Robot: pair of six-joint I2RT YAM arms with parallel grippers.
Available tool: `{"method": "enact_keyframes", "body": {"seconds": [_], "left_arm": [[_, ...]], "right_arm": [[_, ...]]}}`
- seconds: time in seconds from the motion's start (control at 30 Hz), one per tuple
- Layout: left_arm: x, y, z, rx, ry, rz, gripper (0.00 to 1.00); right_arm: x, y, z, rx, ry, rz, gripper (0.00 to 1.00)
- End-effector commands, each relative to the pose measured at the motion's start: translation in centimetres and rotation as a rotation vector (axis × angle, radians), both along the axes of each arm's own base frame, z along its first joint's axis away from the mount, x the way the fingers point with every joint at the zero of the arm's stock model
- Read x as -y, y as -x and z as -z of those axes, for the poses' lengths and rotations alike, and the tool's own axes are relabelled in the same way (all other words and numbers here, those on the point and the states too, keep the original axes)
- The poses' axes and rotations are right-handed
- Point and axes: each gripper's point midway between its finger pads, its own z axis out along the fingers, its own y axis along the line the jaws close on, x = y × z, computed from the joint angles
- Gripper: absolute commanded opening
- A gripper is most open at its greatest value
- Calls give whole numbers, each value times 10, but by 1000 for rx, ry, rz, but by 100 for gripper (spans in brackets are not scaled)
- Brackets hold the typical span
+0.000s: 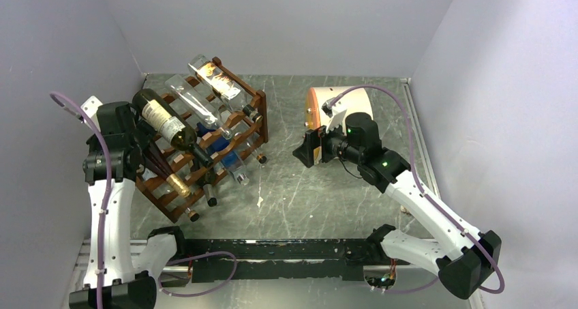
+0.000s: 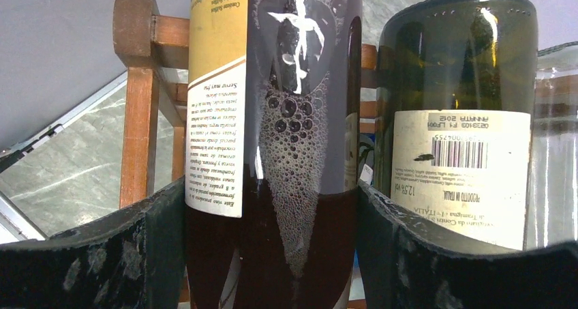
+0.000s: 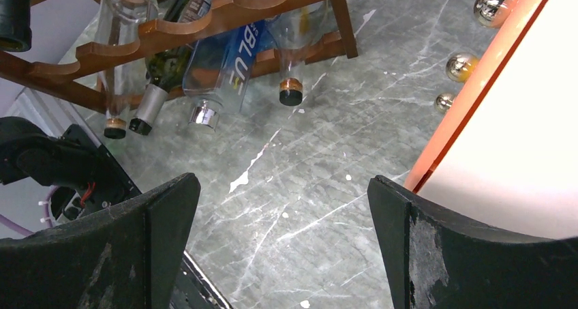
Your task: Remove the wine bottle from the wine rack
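The reddish-brown wooden wine rack stands at the back left, with several bottles lying in it. My left gripper is at the rack's left end, shut on a dark wine bottle with a gold foil neck. In the left wrist view both fingers press the sides of this bottle, which has a cream label and red wine inside; a rack post stands behind. My right gripper is open and empty above the table; its jaws stand wide apart, away from the rack.
A green bottle with a barcode label lies right beside the held one. Clear bottles and a blue bottle fill other slots. A cream drum with an orange rim stands behind my right gripper. Grey walls enclose the table.
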Motion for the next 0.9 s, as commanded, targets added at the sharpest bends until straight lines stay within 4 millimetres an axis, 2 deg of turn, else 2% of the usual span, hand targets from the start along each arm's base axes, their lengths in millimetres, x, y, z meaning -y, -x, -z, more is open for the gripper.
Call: {"method": "enact_keyframes", "body": {"seconds": [0.0, 0.27, 0.33, 0.53, 0.87], "left_arm": [[-6, 3, -23, 102, -32, -33, 44], [-5, 9, -40, 224, -46, -30, 34], [-6, 11, -41, 232, -44, -41, 29], [-5, 14, -45, 256, -45, -40, 24], [-3, 26, -67, 292, -45, -47, 8]], "right_arm": [[-1, -3, -4, 21, -11, -2, 100], [-3, -3, -1, 7, -14, -5, 100], [-3, -3, -2, 9, -17, -6, 100], [-4, -4, -2, 6, -17, -11, 100], [-9, -4, 2, -16, -22, -24, 100]]}}
